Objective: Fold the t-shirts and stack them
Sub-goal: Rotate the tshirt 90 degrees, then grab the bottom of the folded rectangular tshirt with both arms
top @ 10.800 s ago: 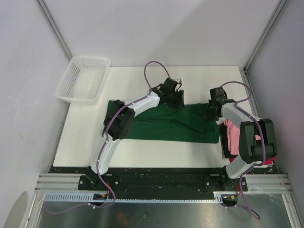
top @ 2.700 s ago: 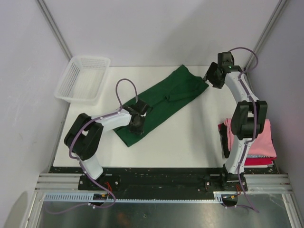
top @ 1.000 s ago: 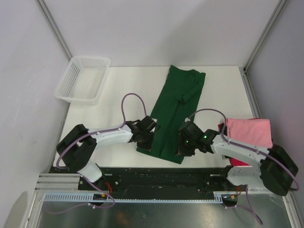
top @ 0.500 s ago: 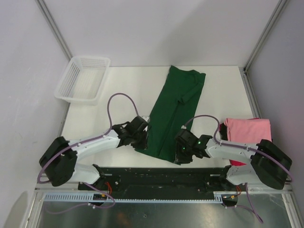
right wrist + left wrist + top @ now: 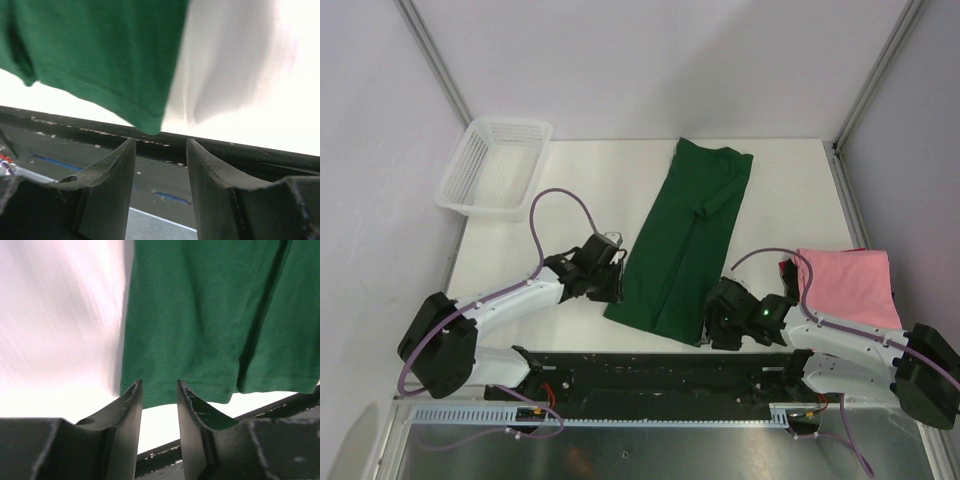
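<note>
Dark green t-shirt (image 5: 685,235) mid-frame on white table (image 5: 570,190), soft knit folded into a long slanted strip. Flanking its lower hem: left gripper (image 5: 616,286) and right gripper (image 5: 714,326), curved black jaws apart, gripping nothing. Pink t-shirt (image 5: 850,285) folded rectangular at right edge.

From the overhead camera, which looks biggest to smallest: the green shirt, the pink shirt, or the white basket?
1. Green shirt, clearly largest.
2. White basket and pink shirt look about alike, so I won't rank them.
</note>
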Robot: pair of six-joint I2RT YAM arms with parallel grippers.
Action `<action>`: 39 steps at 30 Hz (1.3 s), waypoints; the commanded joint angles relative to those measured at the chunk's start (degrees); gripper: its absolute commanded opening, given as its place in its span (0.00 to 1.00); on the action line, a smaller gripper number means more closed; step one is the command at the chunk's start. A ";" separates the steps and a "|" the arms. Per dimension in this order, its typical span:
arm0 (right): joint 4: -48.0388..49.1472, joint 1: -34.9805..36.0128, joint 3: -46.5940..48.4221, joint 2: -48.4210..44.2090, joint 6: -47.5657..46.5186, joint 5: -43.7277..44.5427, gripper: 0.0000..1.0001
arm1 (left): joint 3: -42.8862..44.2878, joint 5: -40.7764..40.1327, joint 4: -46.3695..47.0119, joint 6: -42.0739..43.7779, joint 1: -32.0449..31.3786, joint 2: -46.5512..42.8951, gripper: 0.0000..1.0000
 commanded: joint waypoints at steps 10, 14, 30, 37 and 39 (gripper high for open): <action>9.60 0.26 -7.10 -0.30 7.12 2.97 0.52 | -1.20 -1.52 -0.26 2.53 2.24 1.33 0.41; 10.10 0.28 -8.42 -1.40 8.89 4.28 0.51 | -2.11 -1.53 -0.17 2.23 2.24 1.23 0.41; 9.90 -0.59 -10.59 0.86 11.39 5.34 0.12 | -5.47 -2.26 1.03 0.86 1.68 -0.78 0.40; -5.39 -9.74 -11.71 -14.00 5.32 4.30 0.03 | -4.99 -1.43 1.27 -0.53 -3.52 -1.86 0.42; -8.11 -12.14 -12.32 -17.65 3.80 2.76 0.03 | -4.81 -0.76 1.81 -1.14 -5.31 -1.61 0.43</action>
